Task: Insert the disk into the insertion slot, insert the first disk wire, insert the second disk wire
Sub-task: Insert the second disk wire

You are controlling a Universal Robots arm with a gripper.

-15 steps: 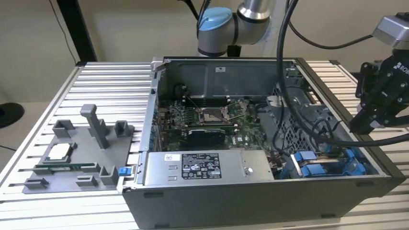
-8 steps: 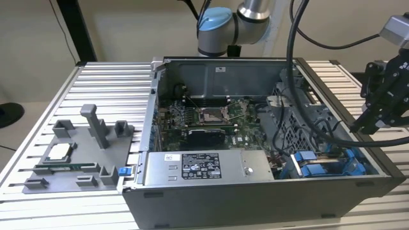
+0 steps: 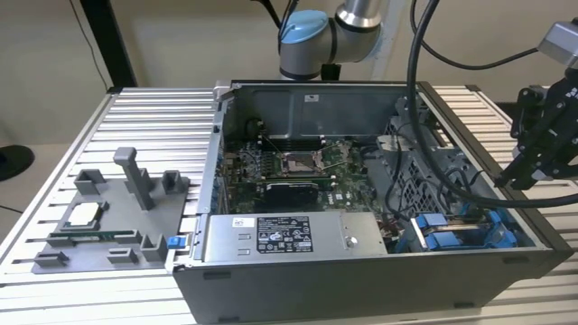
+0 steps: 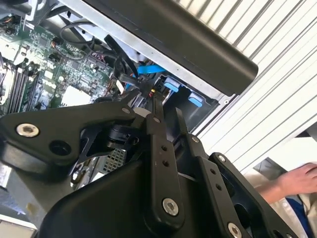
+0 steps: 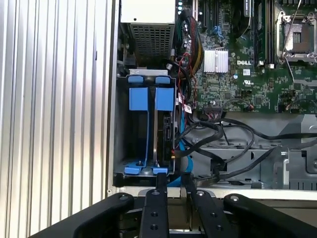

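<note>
Disk stands in blue carrier inside insertion slot.

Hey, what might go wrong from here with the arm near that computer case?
Loose black cables lie right beside the silver-grey disk in its blue plastic carrier; the black gripper, poised at the open computer case's dark rim, might snag them or clip the rim. A person's hand shows by the ribbed metal table; a swing could hit it.
</note>
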